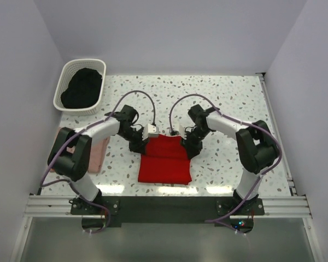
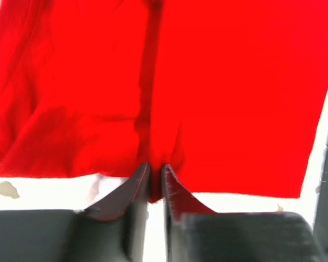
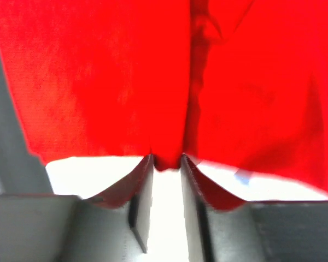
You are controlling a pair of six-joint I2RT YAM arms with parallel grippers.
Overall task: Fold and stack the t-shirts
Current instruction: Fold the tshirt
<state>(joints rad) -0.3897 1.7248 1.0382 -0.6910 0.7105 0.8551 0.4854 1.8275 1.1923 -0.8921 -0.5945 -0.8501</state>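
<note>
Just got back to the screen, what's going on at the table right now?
Both arms are on the red t-shirt, which lies folded in the middle of the table. The left gripper pinches its edge at the far left. The right gripper has the edge between its tips at the far right, jaws a little apart, so a firm hold can't be confirmed. The pink t-shirt lies folded to the left, partly under the left arm, not yet stacked. A white basket in the far left corner holds dark cloth.

Both arms (image 1: 101, 130): blk joints, white links, purple cables (image 1: 138, 91), dark jaws.
</note>
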